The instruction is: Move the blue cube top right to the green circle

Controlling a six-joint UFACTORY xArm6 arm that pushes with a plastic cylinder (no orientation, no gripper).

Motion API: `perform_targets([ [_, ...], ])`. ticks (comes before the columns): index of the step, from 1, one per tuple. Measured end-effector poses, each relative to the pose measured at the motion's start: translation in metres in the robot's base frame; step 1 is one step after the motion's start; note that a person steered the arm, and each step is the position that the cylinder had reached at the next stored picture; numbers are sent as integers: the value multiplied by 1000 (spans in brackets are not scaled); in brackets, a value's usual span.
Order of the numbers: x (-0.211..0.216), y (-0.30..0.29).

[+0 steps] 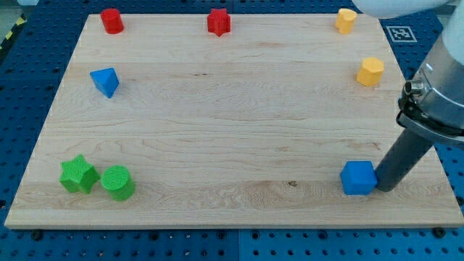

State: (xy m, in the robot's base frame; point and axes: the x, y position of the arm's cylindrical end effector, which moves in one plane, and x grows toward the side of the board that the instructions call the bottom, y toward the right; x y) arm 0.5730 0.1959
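Blue cube (358, 178) touches my tip (382, 188) on its right.

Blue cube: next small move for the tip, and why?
Probably a short push toward the view's left. My tip sits against the right side of the blue cube, near the board's bottom right, while the green circle lies far off at the bottom left, beside the green star. The cube must cross the board first.

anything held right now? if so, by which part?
Nothing held; there is no pincer. My tip sits against the right side of the blue cube, placed to push, not grip.
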Motion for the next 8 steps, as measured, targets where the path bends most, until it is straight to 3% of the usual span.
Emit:
perform_targets([
  [3, -4, -107],
  [4, -29, -114],
  [8, -34, -197],
])
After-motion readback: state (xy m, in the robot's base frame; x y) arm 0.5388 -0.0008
